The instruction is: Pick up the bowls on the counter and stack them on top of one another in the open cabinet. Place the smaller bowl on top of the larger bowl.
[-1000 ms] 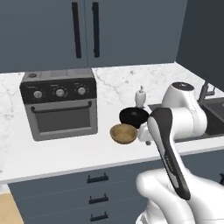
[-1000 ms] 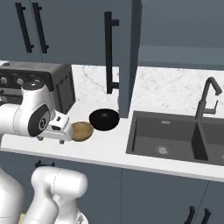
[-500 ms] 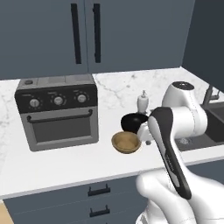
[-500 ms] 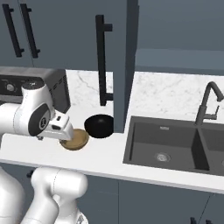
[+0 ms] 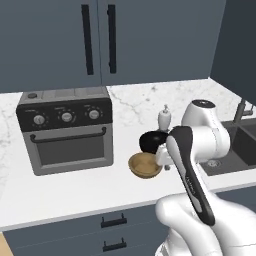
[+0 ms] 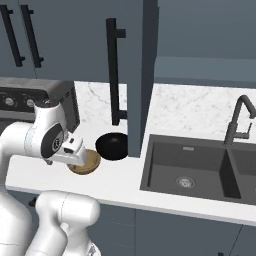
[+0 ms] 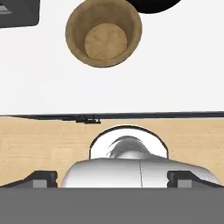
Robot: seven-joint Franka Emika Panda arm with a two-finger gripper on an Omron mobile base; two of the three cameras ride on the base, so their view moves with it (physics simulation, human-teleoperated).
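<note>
- Two bowls sit on the table (image 5: 75, 197), not yet picked: tan wooden smaller bowl (image 5: 145, 165) near the front, black larger bowl (image 5: 153, 141) just behind it, rims touching or nearly so.
- Whole scene has shifted vs. a sec ago in both base views: oven bigger, bowls closer. That's the base driving in, not the bowls moving. Bowls keep the same spot rel. to each other.
- Meaning for the task: approach step, I judge; nothing lifted, stacking all still to do.
- Claw (image 7: 112, 177): tips at the bottom of the hand view, set wide apart, nothing between them, so open and empty. It hangs over the table's front edge, well short of the wooden bowl (image 7: 103, 33).
- Wooden bowl goes first by my reading, since the black one's the base of the stack.
- Edges: open cabinet door (image 6: 148, 75) stands edge-on just beside the black bowl, bar handle (image 6: 114, 75) facing the arm. Tight on that side.
- Oven (image 5: 65, 129) bounds the other side, w/ a bare gap of table between it and the bowls.
- Sink (image 6: 197, 172) lies beyond the door. Small white bottle (image 5: 164, 119) behind the black bowl; mind it on a reach.
- Room: front of table is bare; approach from above looks free.
</note>
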